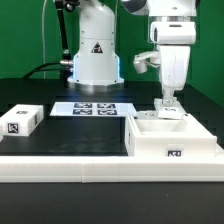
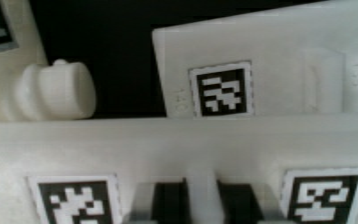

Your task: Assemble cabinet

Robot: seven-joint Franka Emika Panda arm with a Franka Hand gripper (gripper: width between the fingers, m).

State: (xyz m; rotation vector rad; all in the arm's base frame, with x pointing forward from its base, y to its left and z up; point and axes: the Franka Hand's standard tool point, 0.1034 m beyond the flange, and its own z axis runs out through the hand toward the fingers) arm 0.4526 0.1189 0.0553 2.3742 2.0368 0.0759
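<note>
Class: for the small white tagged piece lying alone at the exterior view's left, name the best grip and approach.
Probably from above, pinching across the white piece's narrower width: it lies flat, low and blocky, top face exposed, with bare table on its right.

Faces a white panel (image 2: 282,70) bearing one tag (image 2: 224,90), with a round knob (image 2: 51,88) beside it across a dark gap. Nearer, shows a white edge (image 2: 176,150) carrying two tags (image 2: 73,200) either side of the dark gripper (image 2: 199,205) fingers.
</note>
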